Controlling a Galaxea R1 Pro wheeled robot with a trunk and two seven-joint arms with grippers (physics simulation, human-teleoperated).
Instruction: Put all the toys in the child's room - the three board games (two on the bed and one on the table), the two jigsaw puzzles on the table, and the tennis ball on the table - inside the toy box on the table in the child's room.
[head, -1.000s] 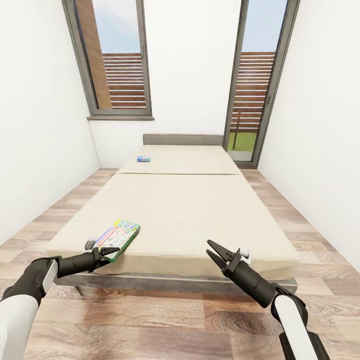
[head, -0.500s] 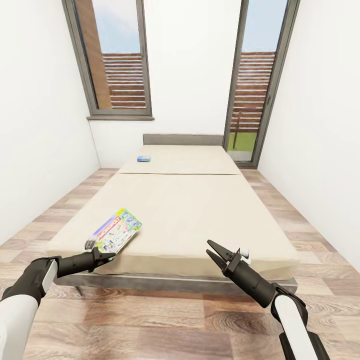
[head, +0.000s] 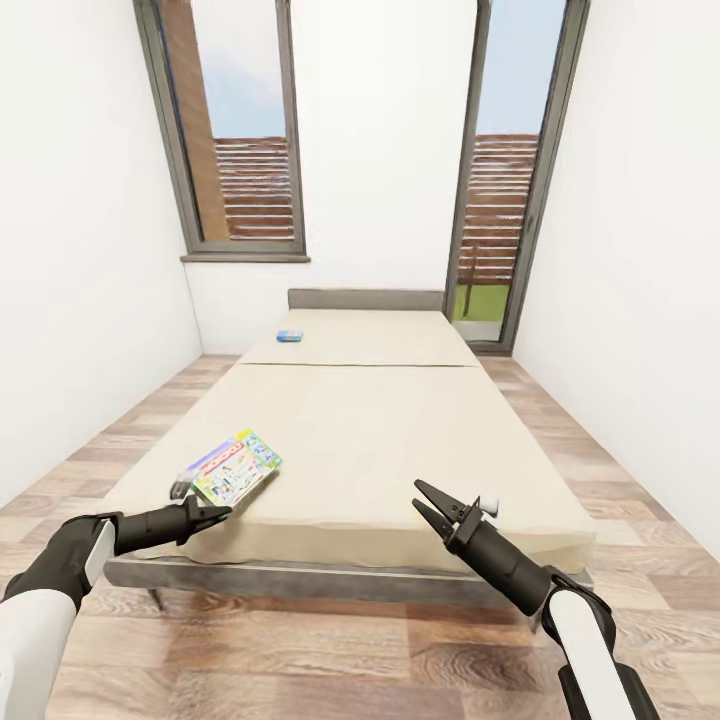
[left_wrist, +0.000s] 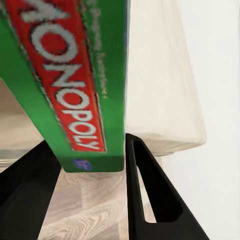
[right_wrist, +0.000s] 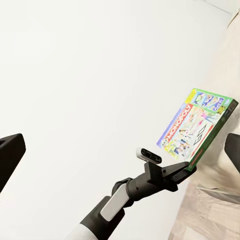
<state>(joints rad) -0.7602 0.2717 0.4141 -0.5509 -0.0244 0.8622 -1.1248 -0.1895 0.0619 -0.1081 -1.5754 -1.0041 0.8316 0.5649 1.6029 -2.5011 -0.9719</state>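
Green board game (head: 232, 469) clamped at corner by left gripper (head: 205, 514), over bed (head: 400, 440) edge; right gripper (head: 432, 505) apart.

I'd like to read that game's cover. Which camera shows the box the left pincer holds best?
The right wrist view: the board game faces it whole, held by the left pincer. The left wrist view shows just its near end; the head view shows it small and tilted.

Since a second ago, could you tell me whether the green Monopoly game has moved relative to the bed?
Yes. The green Monopoly game, gripped at its corner by the left gripper, has tipped up off the bed edge, where it lay flat.
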